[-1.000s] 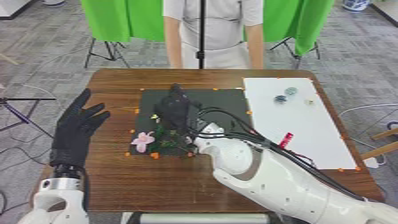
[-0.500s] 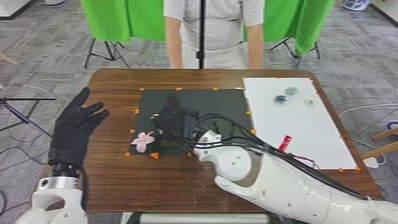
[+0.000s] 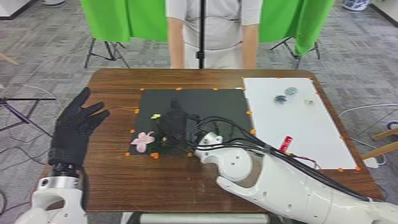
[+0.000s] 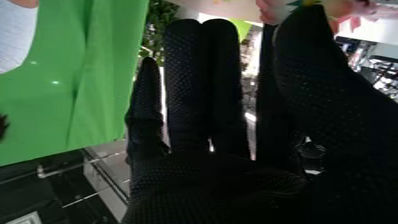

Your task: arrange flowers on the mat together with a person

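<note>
Our right hand [image 3: 179, 122] and left hand [image 3: 78, 122]: fingers open, straight | pink lily [image 3: 142, 141], yellow flower [image 3: 156, 116] just left of right fingers, on black mat [image 3: 224, 101] | we should rise clear before moving sideways

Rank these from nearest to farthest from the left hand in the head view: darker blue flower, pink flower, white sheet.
1. Pink flower, just right of the left hand
2. White sheet, right side
3. Darker blue flower, on the sheet

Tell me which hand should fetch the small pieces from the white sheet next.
Right, probably: the white sheet lies on the robot's right, beside the dark mat where the right hand is. The left hand is across by the left edge.
</note>
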Tool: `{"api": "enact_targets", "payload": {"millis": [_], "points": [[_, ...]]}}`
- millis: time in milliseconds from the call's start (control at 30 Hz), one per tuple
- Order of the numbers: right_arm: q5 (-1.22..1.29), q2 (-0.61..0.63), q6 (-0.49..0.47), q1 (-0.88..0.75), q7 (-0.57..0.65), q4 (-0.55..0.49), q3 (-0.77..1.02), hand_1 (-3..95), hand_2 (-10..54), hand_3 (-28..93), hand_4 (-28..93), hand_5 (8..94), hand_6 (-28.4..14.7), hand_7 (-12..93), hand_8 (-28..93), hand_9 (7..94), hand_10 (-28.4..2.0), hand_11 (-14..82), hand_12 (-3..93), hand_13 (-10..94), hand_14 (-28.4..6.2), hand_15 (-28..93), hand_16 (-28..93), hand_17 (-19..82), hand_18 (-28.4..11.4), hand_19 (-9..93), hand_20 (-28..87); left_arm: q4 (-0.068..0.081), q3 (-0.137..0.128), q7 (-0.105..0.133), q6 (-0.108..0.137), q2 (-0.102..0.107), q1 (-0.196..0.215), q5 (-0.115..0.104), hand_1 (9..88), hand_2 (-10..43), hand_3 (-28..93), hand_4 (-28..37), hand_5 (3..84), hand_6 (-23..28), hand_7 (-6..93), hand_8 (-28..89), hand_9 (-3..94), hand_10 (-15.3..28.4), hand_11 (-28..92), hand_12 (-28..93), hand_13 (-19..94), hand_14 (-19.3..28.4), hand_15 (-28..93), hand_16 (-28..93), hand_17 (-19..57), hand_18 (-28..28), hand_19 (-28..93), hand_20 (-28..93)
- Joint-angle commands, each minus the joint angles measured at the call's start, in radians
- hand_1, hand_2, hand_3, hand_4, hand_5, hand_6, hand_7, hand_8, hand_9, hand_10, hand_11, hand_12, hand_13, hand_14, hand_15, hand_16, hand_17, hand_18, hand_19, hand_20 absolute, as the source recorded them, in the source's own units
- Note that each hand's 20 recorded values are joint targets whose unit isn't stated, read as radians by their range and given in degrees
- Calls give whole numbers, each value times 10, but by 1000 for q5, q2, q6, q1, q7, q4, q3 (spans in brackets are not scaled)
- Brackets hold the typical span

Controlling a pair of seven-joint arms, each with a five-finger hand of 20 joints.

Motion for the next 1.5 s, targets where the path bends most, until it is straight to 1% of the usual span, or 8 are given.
{"api": "enact_targets", "payload": {"millis": [33,300,467,733,833,933,1333,1500], "points": [[-16,2,-12,13,19,-10,-2,456,-95,700,-283,754,75,239,-60,579,-100,401,208,503,-83,645,168,105,-137,598,293,5,-3,-27,-12,-21,0,15,235,29,792,-283,310,38,94,-81,331,178,263,107,228,246,539,-93,-76,224,470,146],[1,2,-33,23,21,-20,10,387,-95,819,-283,618,62,231,-165,525,-104,416,196,459,-97,672,145,89,-141,603,299,1,-6,-27,-12,-23,10,17,237,28,793,-282,310,38,95,-81,331,178,263,107,228,245,540,-94,-76,224,470,146],[-10,0,-34,24,16,-22,18,383,-95,825,-283,606,60,233,-165,519,-105,416,193,453,-98,675,141,86,-142,602,299,0,-2,-12,1,-10,13,5,239,27,793,-282,310,39,95,-81,331,178,263,107,228,246,540,-95,-76,223,470,146],[122,23,-20,48,102,-82,39,377,-95,824,-283,592,53,233,-163,517,-107,415,190,452,-99,676,137,83,-144,600,299,-4,-13,-16,4,-27,32,8,238,27,792,-283,310,38,94,-81,331,178,264,107,228,246,541,-94,-76,223,469,146],[230,27,-42,-6,99,-132,151,374,-95,821,-283,589,51,232,-164,518,-109,412,189,457,-100,674,136,87,-146,602,300,-4,-17,-17,4,-39,43,13,236,27,789,-283,310,38,94,-81,331,178,265,107,228,246,540,-95,-76,223,469,146],[447,27,-72,-79,111,-195,293,346,-95,817,-283,581,44,223,-162,521,-120,386,184,461,-104,666,133,91,-150,602,300,4,-9,-1,16,-27,47,-6,228,27,787,-283,310,39,94,-81,331,178,264,107,228,246,540,-94,-76,223,469,146],[1372,91,-133,-514,-20,-422,891,194,1,785,-270,459,3,144,-119,447,-150,189,164,348,-179,526,99,34,-179,501,248,17,26,104,38,23,42,-48,178,31,779,-283,314,33,92,-81,332,177,260,107,228,246,536,-93,-78,223,466,147],[1572,69,-176,-715,-57,-465,1114,170,26,780,-271,414,8,122,-107,417,-146,156,161,305,-190,472,100,10,-178,455,230,23,28,100,32,18,44,-46,162,34,771,-283,313,24,88,-82,334,171,247,105,227,245,528,-91,-81,220,457,147]]}}
